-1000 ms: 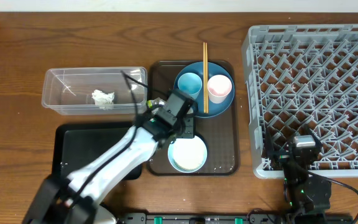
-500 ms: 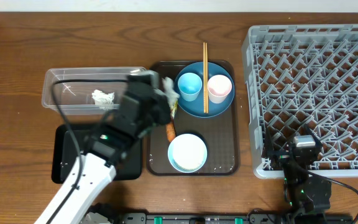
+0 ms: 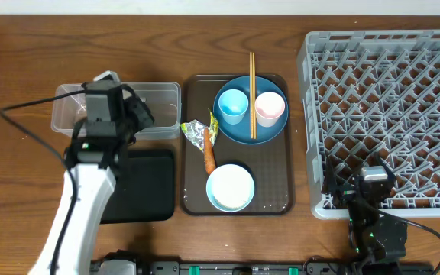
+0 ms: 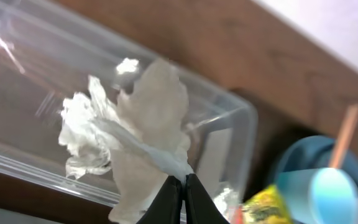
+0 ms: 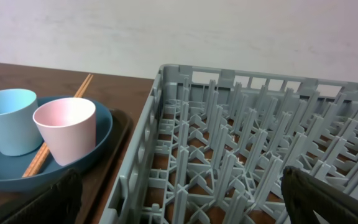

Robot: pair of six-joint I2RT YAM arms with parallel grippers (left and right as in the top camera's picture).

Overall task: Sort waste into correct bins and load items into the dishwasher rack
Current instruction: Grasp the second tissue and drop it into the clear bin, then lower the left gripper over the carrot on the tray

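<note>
One napkin (image 4: 154, 118): your left gripper (image 4: 180, 186) pinches it.
Clear tub (image 3: 163, 99): straight below it, upper left from above.
Right gripper (image 5: 179, 183): fingers spread, far off.

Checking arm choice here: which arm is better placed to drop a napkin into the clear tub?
Left. The left gripper is shut on a crumpled napkin over the clear tub; the right gripper hangs open by the dishwasher rack.

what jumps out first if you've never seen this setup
The left gripper, shut on a crumpled white napkin above the clear tub at far left. Next, the big grey dishwasher rack filling the right side, then the foil wrapper and carrot at the brown tray's left edge.
</note>
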